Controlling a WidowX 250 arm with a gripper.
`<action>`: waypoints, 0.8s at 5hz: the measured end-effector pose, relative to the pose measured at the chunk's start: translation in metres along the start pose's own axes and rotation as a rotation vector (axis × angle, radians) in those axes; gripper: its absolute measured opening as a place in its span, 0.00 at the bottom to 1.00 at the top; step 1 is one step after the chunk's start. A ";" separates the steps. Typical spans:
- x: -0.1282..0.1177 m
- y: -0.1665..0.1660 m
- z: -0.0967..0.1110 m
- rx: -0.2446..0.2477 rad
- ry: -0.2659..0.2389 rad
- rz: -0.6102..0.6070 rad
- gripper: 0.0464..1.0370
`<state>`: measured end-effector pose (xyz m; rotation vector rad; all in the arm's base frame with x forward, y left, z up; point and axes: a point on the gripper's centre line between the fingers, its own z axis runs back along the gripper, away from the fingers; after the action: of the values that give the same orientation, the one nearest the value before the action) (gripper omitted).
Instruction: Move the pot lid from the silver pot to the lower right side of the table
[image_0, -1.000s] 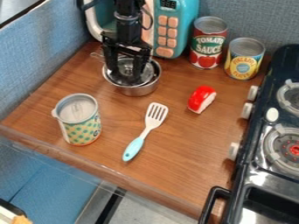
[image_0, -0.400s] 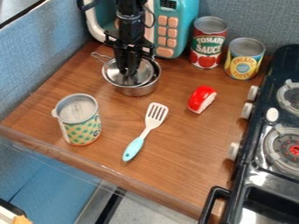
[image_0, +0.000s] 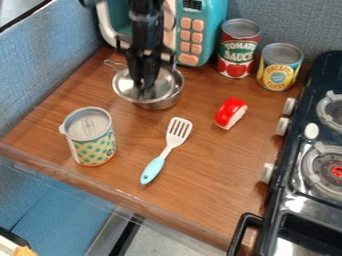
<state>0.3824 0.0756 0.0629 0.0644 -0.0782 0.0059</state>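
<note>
1. Our gripper (image_0: 142, 89) points down into the lid (image_0: 123, 86); can't tell if it's open or shut, or w/ a hold on anything.
2. Lid's at the top of the silver pot (image_0: 160, 103), overhanging its L side in view.
3. We prob. need a firm, centred grip on the lid, then a straight, slow lift so the pot doesn't drag.
4. Once clear, we carry it high over the spatula (image_0: 153, 169), then lower it flat on the table (image_0: 217, 200), lower R, off the stove (image_0: 298, 205).
</note>
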 end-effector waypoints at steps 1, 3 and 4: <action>-0.020 -0.040 0.013 -0.005 -0.022 -0.090 0.24; -0.072 -0.113 -0.017 -0.049 0.061 -0.219 0.24; -0.089 -0.136 -0.028 -0.071 0.074 -0.260 0.24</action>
<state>0.2968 -0.0586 0.0197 0.0027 0.0044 -0.2535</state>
